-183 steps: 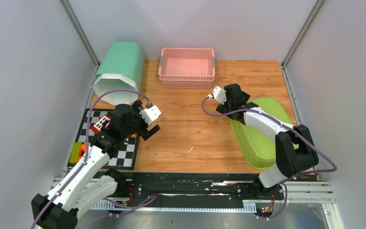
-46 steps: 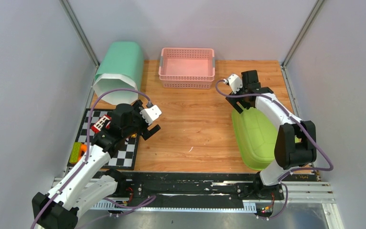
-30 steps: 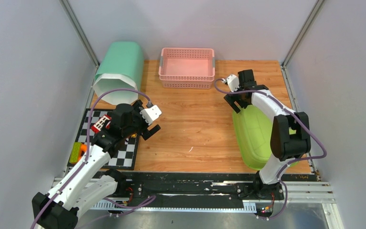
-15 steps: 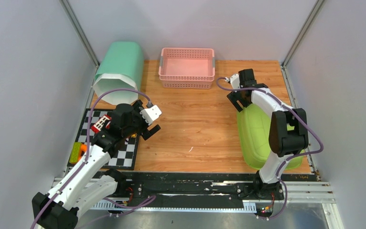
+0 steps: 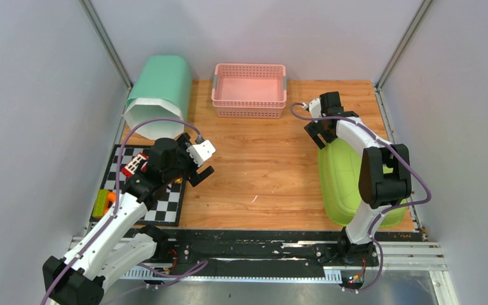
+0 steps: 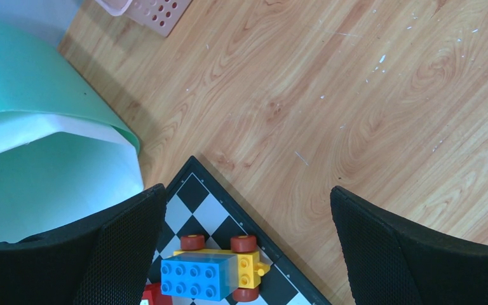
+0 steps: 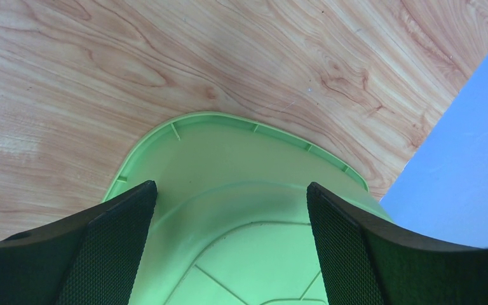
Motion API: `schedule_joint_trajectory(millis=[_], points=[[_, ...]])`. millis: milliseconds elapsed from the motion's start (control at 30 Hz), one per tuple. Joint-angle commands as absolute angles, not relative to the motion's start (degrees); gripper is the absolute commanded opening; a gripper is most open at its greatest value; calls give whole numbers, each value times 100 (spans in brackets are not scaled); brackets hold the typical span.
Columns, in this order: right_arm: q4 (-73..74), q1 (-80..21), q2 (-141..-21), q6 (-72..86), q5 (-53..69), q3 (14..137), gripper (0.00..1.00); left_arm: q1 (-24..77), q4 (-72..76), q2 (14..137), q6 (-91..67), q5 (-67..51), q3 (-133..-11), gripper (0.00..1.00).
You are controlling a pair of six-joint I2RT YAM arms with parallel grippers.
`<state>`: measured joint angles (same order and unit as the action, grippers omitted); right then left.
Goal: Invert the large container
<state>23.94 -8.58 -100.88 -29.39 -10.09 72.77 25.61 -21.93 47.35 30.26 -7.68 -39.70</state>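
The large container (image 5: 343, 184) is a lime-green tub at the right of the table. It lies with its ribbed bottom (image 7: 248, 267) facing up and its rim (image 7: 184, 124) down on the wood. My right gripper (image 5: 318, 135) hovers open over the tub's far end, both fingers above it, gripping nothing (image 7: 230, 190). My left gripper (image 5: 198, 175) stands open and empty over the corner of the chessboard (image 6: 216, 210).
A teal bin (image 5: 159, 95) lies on its side at the back left. A pink basket (image 5: 249, 90) stands at the back middle. A toy brick car (image 6: 213, 267) and other bricks (image 5: 103, 203) sit on the chessboard (image 5: 165, 203). Grey walls close in both sides.
The green tub has gone from lying askew to resting bottom-up, and in the last second it slid slightly right. My right gripper edged right with it. The left arm has not moved.
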Motion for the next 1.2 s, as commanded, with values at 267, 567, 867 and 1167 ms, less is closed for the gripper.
schedule_joint_trajectory(millis=[267,567,867,1167], points=[[2776,-959,-9465,-2992,-295,7725,91,2593,-2092,4726,3070,-780,-3894,100],[2862,-1149,-9415,-1698,901,8725,89,2593,-2085,4700,3065,-781,-3894,100],[2669,-1213,-10680,-417,1379,10540,87,2593,-2036,4726,3056,-650,-3880,100],[2545,-1213,-12207,443,1379,12220,85,2588,-1983,4940,3085,-537,-3859,100]])
